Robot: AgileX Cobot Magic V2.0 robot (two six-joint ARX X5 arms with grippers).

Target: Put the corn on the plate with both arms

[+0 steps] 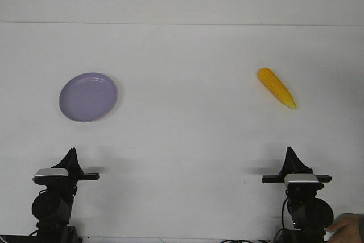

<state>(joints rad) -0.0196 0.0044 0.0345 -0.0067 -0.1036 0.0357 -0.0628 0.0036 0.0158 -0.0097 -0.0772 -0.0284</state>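
The corn (276,87) lies on the white table at the right, tilted, with its paler tip pointing toward the near right. The lavender plate (89,96) sits at the left with nothing on it. My left gripper (71,153) is near the front edge, below the plate and well short of it. My right gripper (290,152) is near the front edge, below the corn and well short of it. Each gripper's fingers come together in a single point with no gap showing, and neither holds anything.
The table (182,140) is white, with its back edge running across the top of the view. A person's hand (346,229) shows at the bottom right corner beside my right arm.
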